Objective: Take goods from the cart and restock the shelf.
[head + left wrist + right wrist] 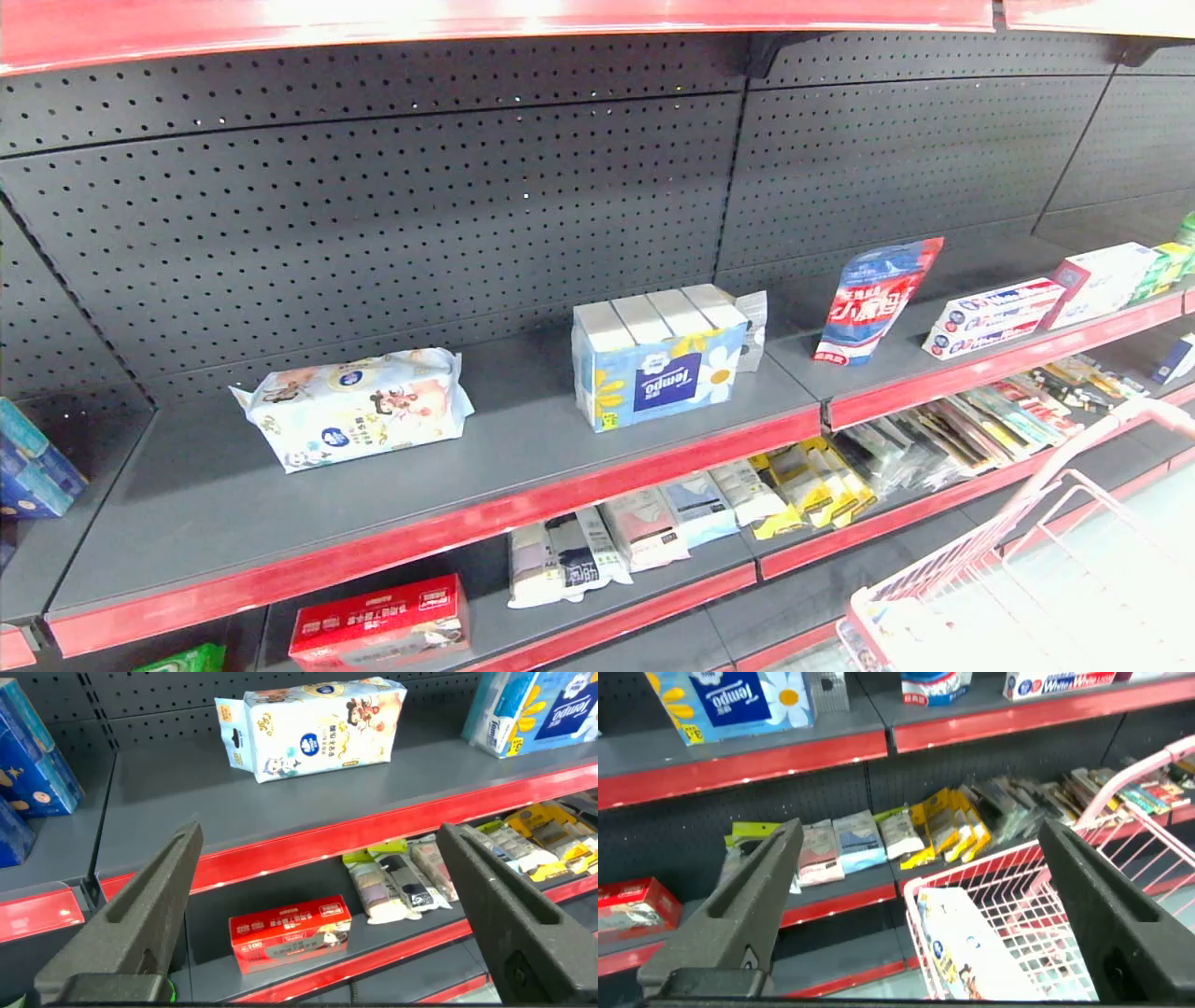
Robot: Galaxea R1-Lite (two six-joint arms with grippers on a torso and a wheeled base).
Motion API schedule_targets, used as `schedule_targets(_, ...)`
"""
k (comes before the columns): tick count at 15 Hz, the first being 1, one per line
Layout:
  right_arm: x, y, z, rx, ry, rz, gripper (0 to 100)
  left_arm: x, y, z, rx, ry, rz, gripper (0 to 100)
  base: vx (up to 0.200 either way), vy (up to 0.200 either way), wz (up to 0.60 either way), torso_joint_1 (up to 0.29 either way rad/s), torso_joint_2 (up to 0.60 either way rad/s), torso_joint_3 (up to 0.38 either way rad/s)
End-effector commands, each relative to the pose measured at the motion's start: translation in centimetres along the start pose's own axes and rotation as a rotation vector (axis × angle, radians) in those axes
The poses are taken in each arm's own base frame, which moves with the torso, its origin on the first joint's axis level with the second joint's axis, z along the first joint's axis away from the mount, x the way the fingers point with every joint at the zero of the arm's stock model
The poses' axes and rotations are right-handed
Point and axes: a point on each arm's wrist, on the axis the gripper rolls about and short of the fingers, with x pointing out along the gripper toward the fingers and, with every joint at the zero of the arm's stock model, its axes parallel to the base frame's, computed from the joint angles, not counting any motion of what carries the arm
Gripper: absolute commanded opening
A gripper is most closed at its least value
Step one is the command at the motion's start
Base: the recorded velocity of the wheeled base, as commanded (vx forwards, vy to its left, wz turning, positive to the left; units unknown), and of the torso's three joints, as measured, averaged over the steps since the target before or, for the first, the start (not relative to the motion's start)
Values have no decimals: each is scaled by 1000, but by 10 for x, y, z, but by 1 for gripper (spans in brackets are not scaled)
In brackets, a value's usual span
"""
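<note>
While both pincers hang released and empty, the right gripper over the pink cart and the left gripper facing the shelf, nothing is in hand. Seen from the head, the cart stands at about four o'clock from the tissue pack. In it lies a wipes pack, much like the shelved wipes pack at the tissue pack's nine o'clock. It looks light, squashy and film-slick, so I'd judge a pinch across its narrow middle safest, not the crimped ends.
</note>
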Motion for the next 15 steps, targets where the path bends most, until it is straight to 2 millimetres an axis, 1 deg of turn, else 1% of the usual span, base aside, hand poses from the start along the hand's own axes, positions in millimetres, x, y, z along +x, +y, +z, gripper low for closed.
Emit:
schedule_targets(1,15,0,61,60,49,-9,100,0,0,0,1,0,0,100,0,0,0,0,0,0)
schedule_targets(2,36,0,114,143,46,-43,100,0,0,0,1,0,-1,100,0,0,0,0,0,0)
schedule_targets(3,75,-3,200,222,-19,-121,100,0,0,0,0,0,0,100,0,0,0,0,0,0)
schedule_targets(4,99,-4,208,181,53,-94,100,0,0,0,-2,0,0,100,0,0,0,0,0,0)
schedule_targets(5,120,-8,188,168,203,-113,100,0,0,0,0,0,0,100,0,0,0,0,0,0)
schedule_targets(6,142,-15,145,163,474,-164,100,0,0,0,0,0,0,100,0,0,0,0,0,0)
schedule_targets(7,165,-25,103,112,712,-193,100,0,0,0,0,0,0,100,0,0,0,0,0,0)
schedule_targets(8,179,-35,69,72,861,-203,100,0,0,0,0,0,0,100,0,0,0,0,0,0)
schedule_targets(9,190,-42,37,51,954,-199,100,0,0,0,0,0,0,100,0,0,0,0,0,0)
schedule_targets(10,195,-48,9,26,1003,-192,100,0,0,0,0,0,0,100,0,0,0,0,0,0)
schedule_targets(12,194,-55,-15,-31,1037,-160,100,0,0,0,0,0,0,100,0,0,0,0,0,0)
schedule_targets(13,185,-54,-26,-67,1077,-65,100,0,0,0,0,0,0,100,0,0,0,0,0,0)
schedule_targets(15,174,-52,-39,-121,1148,29,100,0,0,0,0,0,0,100,0,0,0,0,0,0)
